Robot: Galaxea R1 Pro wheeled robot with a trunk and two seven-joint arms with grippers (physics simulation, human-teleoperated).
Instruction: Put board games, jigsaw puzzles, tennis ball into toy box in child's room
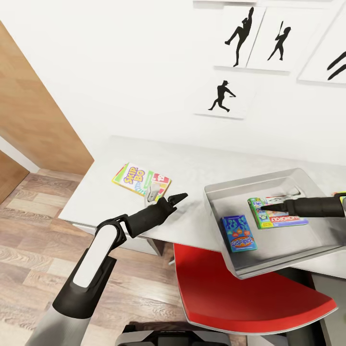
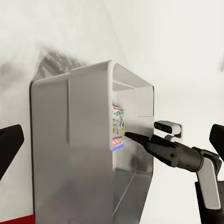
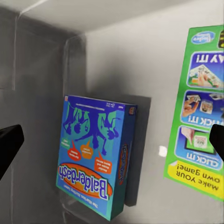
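Note:
The grey toy box (image 1: 307, 179) stands on the right part of the white table (image 1: 192, 163). Flat on its floor lie a blue Balderdash game (image 1: 239, 233) (image 3: 95, 151) and a green Monopoly game (image 1: 276, 214) (image 3: 200, 107). My right gripper (image 1: 269, 207) hangs inside the box just over the Monopoly game, open and empty; it also shows in the left wrist view (image 2: 135, 137). A Skip-Bo game (image 1: 132, 177) rests on the table's left. My left gripper (image 1: 177, 198) hovers open and empty just right of it, pointing at the toy box (image 2: 88, 140).
The small pale object (image 1: 153, 192) beside the Skip-Bo game is my left wrist camera. A red chair (image 1: 240, 293) stands under the table's front edge below the toy box. A wooden door (image 1: 33, 120) is at the left. Bare tabletop lies between the Skip-Bo game and the box.

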